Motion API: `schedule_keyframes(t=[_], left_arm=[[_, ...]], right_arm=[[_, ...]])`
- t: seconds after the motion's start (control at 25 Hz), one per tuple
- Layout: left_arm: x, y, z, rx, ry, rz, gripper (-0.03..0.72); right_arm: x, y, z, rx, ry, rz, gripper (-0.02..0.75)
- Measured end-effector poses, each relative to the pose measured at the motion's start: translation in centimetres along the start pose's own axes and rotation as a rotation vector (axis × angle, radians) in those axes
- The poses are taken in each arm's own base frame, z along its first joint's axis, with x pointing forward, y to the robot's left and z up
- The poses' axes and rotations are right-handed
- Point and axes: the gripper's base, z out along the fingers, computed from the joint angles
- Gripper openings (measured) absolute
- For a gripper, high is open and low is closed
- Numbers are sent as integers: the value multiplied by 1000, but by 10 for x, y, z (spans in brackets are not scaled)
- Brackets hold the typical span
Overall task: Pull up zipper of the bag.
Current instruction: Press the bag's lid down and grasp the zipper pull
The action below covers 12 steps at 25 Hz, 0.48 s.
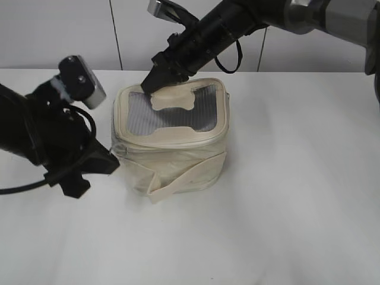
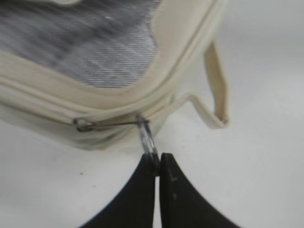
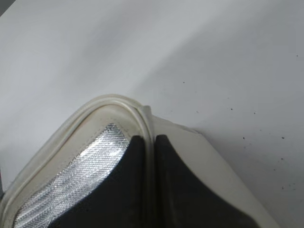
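Left gripper [image 2: 156, 166] pinches only the zipper [image 2: 114, 124] ring's tip; right gripper [image 3: 149, 142], pressed together, pins bag [image 1: 172, 160] rim. You'll lose it if you yank.

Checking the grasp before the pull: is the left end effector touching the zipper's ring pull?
Touching. The left wrist view shows the left end effector closed on the silver ring pull of the zipper, the ring's lower end pinched between its tips.

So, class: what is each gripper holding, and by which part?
Left gripper pinches the zipper's metal ring pull. Right gripper is shut on the bag's lid rim.
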Motion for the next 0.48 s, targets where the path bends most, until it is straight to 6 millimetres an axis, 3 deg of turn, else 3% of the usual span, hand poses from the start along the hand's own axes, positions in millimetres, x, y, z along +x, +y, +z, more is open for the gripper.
schedule_keyframes(t=[0.16, 0.48], left_arm=[[-4, -23, 11, 38, -5, 29, -4], [-37, -59, 27, -90, -136, 112, -4]], right_arm=[[0, 0, 0, 3, -1, 9, 42], [0, -1, 0, 8, -1, 15, 42]])
